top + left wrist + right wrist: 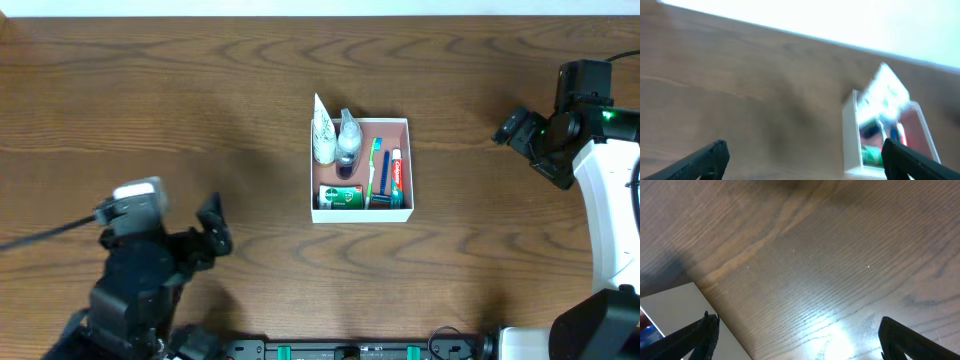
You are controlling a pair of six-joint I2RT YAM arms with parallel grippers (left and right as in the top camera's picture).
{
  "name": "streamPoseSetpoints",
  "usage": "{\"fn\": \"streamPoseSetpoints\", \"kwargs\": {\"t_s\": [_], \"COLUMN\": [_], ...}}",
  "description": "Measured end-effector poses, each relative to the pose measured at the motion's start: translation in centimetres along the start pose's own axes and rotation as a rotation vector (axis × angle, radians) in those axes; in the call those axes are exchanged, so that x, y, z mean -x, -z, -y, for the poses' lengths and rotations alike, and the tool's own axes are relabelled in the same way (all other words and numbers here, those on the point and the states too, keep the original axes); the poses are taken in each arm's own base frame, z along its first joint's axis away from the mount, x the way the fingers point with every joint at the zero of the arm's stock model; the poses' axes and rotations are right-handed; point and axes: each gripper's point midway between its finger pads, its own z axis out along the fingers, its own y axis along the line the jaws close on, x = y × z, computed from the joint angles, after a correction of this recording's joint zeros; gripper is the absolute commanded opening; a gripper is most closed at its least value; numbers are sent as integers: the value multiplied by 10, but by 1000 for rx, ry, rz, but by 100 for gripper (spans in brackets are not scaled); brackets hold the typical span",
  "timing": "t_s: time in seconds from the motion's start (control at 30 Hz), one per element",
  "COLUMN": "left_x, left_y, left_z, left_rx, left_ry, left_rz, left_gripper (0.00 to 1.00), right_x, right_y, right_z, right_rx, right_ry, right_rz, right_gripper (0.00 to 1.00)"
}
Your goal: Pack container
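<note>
Toothbrush (376,170), toothpaste (396,172) and green carton (341,197) lie in the container (360,213), central on the table (150,100); left gripper (216,224) and right gripper (512,126), well away from it, both have jaws apart and empty.

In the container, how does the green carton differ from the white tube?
The carton is green and boxy; the tube is white with a pointed end. The carton lies flat along the near wall; the tube's tip pokes past the far wall. Both sit on the left side of the container.
</note>
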Motion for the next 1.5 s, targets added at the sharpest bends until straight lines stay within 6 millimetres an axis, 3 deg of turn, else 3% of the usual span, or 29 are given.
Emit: {"fn": "streamPoseSetpoints", "kwargs": {"t_s": [0.13,0.37,0.57,0.83,1.1,1.5], "left_x": [4,-1,-22,-54,-83,-106], "left_y": [-12,-28,-37,-70,-91,-104], "left_z": [-17,-11,-15,-40,-61,-90], "left_rx": [13,-98,-119,-59,-14,88], "left_ry": [96,-13,-132,-152,-150,-128], "left_rz": [129,289,358,429,434,351], "left_gripper": [98,98,98,98,98,98], "right_x": [0,0,0,0,0,0], "right_y": [0,0,0,0,0,0], "right_z": [0,0,0,0,0,0], "right_rx": [0,0,0,0,0,-1], "right_ry": [0,0,0,0,0,0], "right_rz": [0,0,-1,0,0,-1], "right_gripper": [99,99,99,99,99,99]}}
